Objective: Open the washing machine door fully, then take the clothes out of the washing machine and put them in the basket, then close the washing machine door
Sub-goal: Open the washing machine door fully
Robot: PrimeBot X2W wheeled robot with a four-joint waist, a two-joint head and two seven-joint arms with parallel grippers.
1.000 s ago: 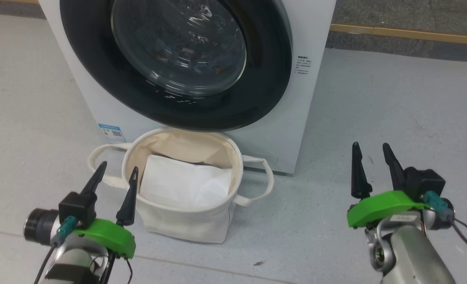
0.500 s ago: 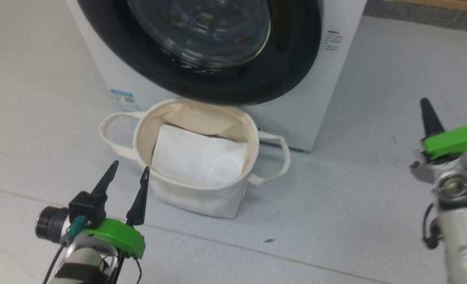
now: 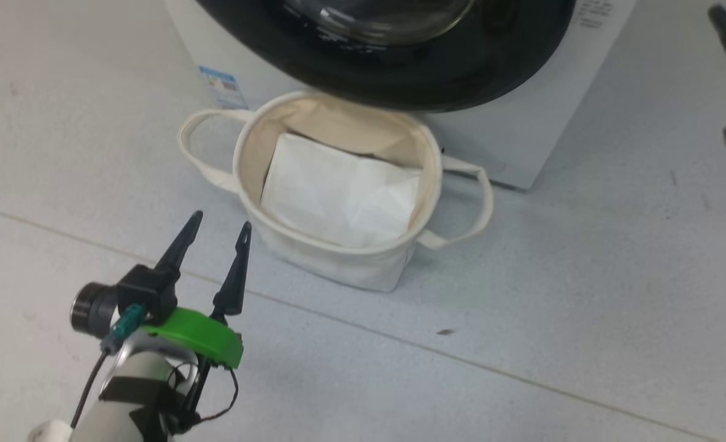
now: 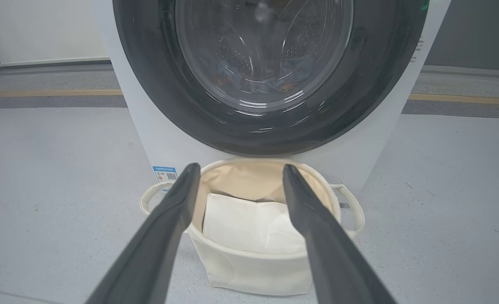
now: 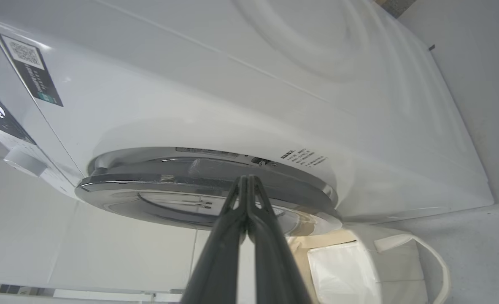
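Note:
The white washing machine [image 3: 522, 141] stands at the top of the head view. Its washing machine door [image 3: 430, 80], black-rimmed with a glass bowl, lies against the front. Low behind the glass [image 4: 257, 80] I see faint orange and blue specks; the clothes are otherwise hidden. The cream basket [image 3: 338, 264] sits on the floor just below the door. My left gripper [image 3: 221, 221] hangs open and empty in front of the basket's left side. My right gripper [image 5: 246, 179] is shut on nothing, tips close to the door's chrome edge [image 5: 169, 185]; it blurs at the head view's right edge [image 3: 722, 18].
A flat white folded sheet [image 3: 338, 190] lies inside the basket. Grey floor [image 3: 522, 344] with a seam line stretches around the machine. A blue sticker [image 3: 221, 80] marks the machine's lower left corner. A wall stripe [image 4: 42, 93] runs behind.
The head camera has swung, sliding the scene up and right. My right gripper has shut and risen up to the door's right edge. The left gripper stays open, hardly moved.

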